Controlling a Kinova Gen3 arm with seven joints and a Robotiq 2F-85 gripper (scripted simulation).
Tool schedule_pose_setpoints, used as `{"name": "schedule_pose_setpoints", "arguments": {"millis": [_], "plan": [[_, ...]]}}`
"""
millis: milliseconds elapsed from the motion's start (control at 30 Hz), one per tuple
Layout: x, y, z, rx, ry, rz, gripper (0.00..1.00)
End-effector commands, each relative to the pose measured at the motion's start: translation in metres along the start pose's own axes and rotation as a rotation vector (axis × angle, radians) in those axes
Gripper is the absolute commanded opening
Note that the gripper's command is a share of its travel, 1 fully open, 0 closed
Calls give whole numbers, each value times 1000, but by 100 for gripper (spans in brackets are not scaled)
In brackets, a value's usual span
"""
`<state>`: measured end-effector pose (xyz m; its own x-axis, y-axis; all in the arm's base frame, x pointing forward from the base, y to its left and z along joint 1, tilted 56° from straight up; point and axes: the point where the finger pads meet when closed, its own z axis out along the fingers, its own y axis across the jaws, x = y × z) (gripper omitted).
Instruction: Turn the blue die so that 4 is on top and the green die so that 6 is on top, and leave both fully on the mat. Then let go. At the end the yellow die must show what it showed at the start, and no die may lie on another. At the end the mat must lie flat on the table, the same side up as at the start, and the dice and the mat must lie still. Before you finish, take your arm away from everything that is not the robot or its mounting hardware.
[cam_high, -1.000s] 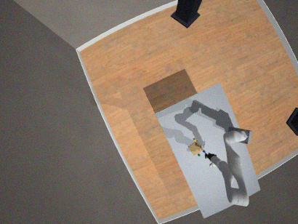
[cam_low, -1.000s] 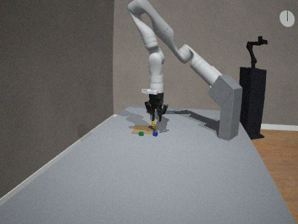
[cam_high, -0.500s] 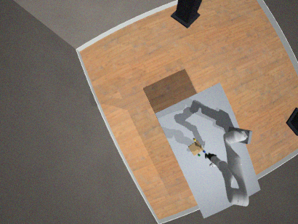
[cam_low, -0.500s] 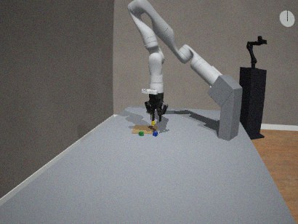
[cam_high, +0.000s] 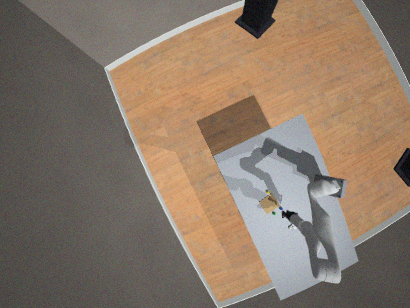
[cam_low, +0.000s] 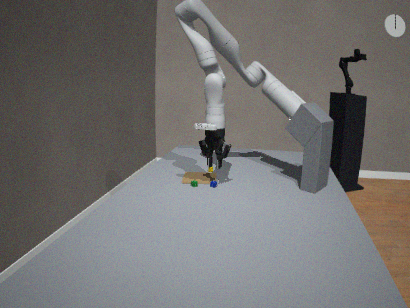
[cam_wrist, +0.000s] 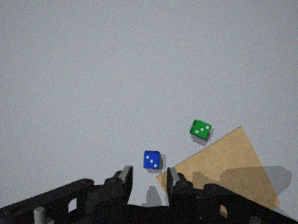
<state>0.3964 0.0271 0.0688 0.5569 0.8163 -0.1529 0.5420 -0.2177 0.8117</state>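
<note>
The blue die (cam_high: 281, 208) (cam_low: 213, 184) (cam_wrist: 151, 160) lies on the table just off a mat corner, three pips on top. The green die (cam_high: 273, 213) (cam_low: 194, 183) (cam_wrist: 200, 129) lies off the mat near its edge, also three pips up. The tan mat (cam_high: 267, 207) (cam_low: 192, 176) (cam_wrist: 235, 150) lies flat. The yellow die (cam_high: 267, 192) (cam_low: 211, 169) is at the mat's far side; its top face is unreadable, and it is outside the wrist view. My gripper (cam_low: 215, 165) (cam_wrist: 149, 176) is part open and empty, above the table near the blue die.
The grey table (cam_high: 310, 140) (cam_low: 200, 240) (cam_wrist: 100, 75) carries the arm's base (cam_high: 340, 187) (cam_low: 316, 150) on one side. Shadows of the arm fall across the table and mat. Dark pedestals stand on the floor away from the table.
</note>
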Motion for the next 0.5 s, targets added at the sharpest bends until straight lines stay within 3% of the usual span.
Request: {"name": "schedule_pose_setpoints", "arguments": {"millis": [0, 467], "plan": [[-1, 0, 3, 1, -3, 2, 35], [0, 0, 18, 1, -3, 2, 35]]}}
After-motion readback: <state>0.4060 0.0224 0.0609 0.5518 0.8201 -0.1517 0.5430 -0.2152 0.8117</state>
